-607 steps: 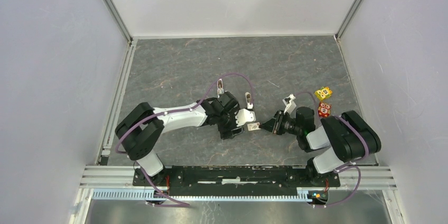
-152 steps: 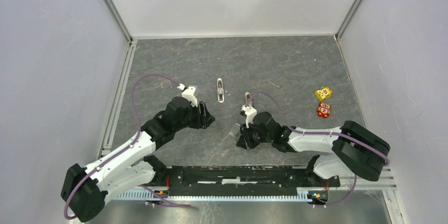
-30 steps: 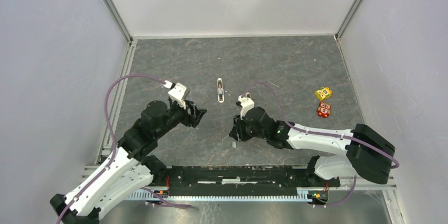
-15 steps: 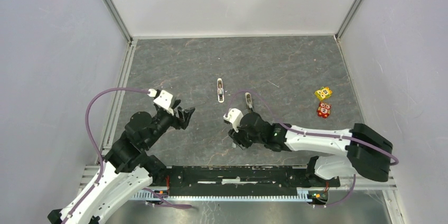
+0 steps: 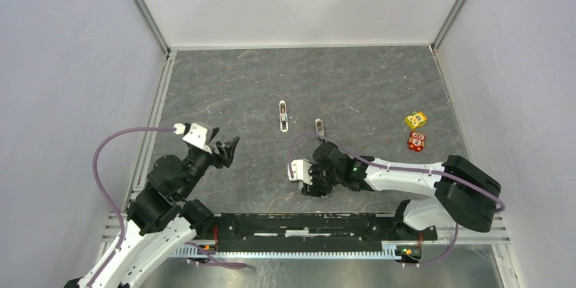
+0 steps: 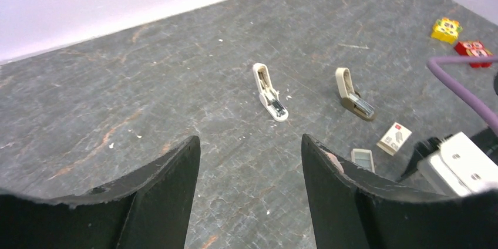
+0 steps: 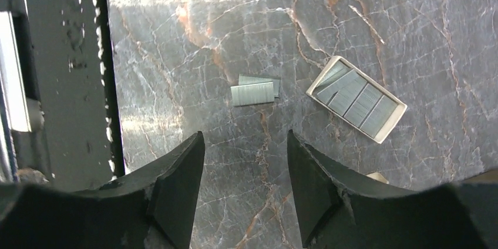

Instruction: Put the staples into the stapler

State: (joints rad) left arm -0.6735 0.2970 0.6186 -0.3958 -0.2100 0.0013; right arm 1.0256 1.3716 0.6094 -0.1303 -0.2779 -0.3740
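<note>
While the right arm's jaws hang spread above two overlapping staple strips (image 7: pixel 253 92) and a filled tray (image 7: pixel 356 98) just beside them on the tabletop (image 7: pixel 235 14), the left arm's jaws (spread too, gripping nothing) face a white stapler (image 6: pixel 270 91) and a dark-based stapler (image 6: pixel 355 94) farther back.

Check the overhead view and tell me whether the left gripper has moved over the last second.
Yes. The left gripper has drawn leftward, farther from the white stapler, which lies unmoved.
</note>
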